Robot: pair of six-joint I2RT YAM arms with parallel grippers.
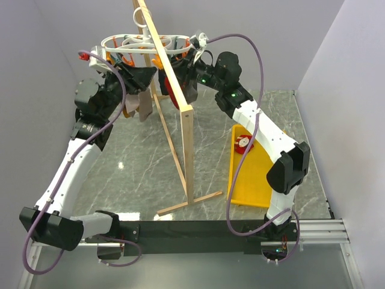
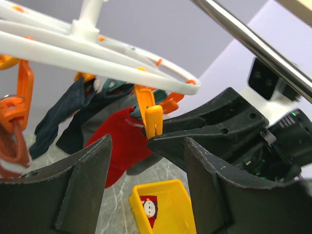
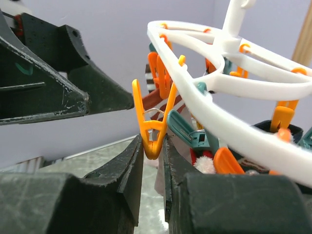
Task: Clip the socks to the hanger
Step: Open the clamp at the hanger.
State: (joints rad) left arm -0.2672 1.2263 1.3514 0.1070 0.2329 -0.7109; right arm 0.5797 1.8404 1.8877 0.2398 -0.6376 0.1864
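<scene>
The white hanger [image 1: 144, 43] [image 2: 97, 61] [image 3: 234, 83] hangs at the back from the wooden rack. One red sock [image 2: 119, 141] [image 1: 170, 90] hangs under it at an orange clip [image 2: 153, 119] [image 3: 153, 134]. My right gripper [image 3: 152, 142] [image 1: 180, 67] is shut on the lower end of another, empty clip. My left gripper [image 2: 148, 151] [image 1: 150, 75] stands open just in front of the sock, with nothing between its fingers [image 2: 87, 185]. The other red sock [image 1: 243, 143] [image 2: 148, 208], with a white figure on it, lies in the yellow tray [image 1: 252, 174] [image 2: 170, 195].
The tall wooden rack [image 1: 183, 126] stands between the arms, its bar crossing above the left wrist view. Dark blue socks [image 2: 58, 117] and a brown striped one [image 2: 12, 146] hang from other clips. Teal and orange clips [image 3: 187, 131] crowd the ring. Walls stand close on both sides.
</scene>
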